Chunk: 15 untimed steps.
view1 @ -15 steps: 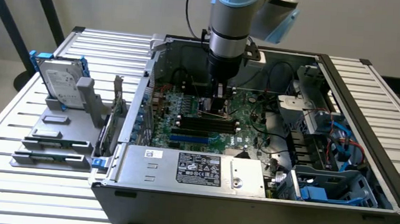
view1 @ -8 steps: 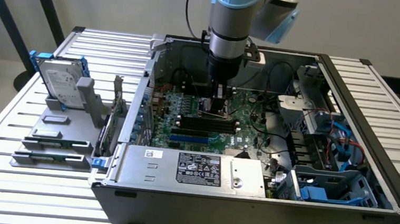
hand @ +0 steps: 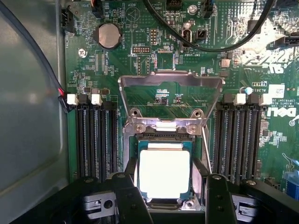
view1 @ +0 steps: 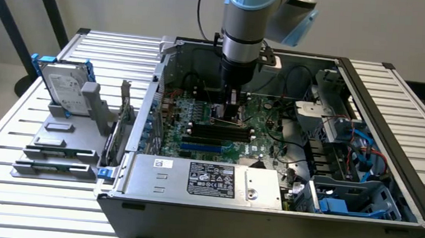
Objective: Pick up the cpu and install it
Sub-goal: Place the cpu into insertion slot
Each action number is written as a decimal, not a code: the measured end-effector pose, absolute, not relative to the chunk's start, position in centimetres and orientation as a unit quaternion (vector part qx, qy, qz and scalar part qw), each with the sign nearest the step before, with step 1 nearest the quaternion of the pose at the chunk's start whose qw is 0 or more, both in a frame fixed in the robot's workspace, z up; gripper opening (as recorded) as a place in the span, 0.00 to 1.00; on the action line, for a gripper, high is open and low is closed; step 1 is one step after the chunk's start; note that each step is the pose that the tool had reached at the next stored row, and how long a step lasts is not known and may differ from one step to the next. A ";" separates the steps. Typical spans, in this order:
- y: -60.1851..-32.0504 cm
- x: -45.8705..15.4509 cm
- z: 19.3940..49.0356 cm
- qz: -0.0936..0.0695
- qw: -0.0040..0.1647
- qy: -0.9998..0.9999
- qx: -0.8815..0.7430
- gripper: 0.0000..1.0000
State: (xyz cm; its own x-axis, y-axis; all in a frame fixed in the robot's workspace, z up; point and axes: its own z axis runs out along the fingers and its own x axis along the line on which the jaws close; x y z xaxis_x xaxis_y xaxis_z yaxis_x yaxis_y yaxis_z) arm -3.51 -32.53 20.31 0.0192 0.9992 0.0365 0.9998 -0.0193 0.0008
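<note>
My gripper (hand: pixel 165 170) pinches the cpu (hand: pixel 164 182) by its two side edges, right over the socket (hand: pixel 163 137) on the green motherboard (hand: pixel 93 70), load plate (hand: pixel 170 80) swung up.

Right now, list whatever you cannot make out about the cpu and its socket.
Wrist view: the cpu has a top plate washed out by glare, so no marking is readable.
Wrist view: the pincer covers parts of both side edges of the cpu with its body, so whether the cpu lies fully in the socket cannot be told.
Exterior view: the arm and the pincer stand in front of the cpu and socket.
</note>
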 end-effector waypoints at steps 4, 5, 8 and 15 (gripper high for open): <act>-32.3 -3.5 20.2 -0.013 0.013 -0.700 -0.714 0.55; -32.3 -3.5 20.2 -0.013 0.013 -0.700 -0.714 0.55; -32.3 -3.5 20.2 -0.012 0.012 -0.700 -0.714 0.55; -32.3 -3.4 20.1 -0.007 0.008 -0.700 -0.714 0.55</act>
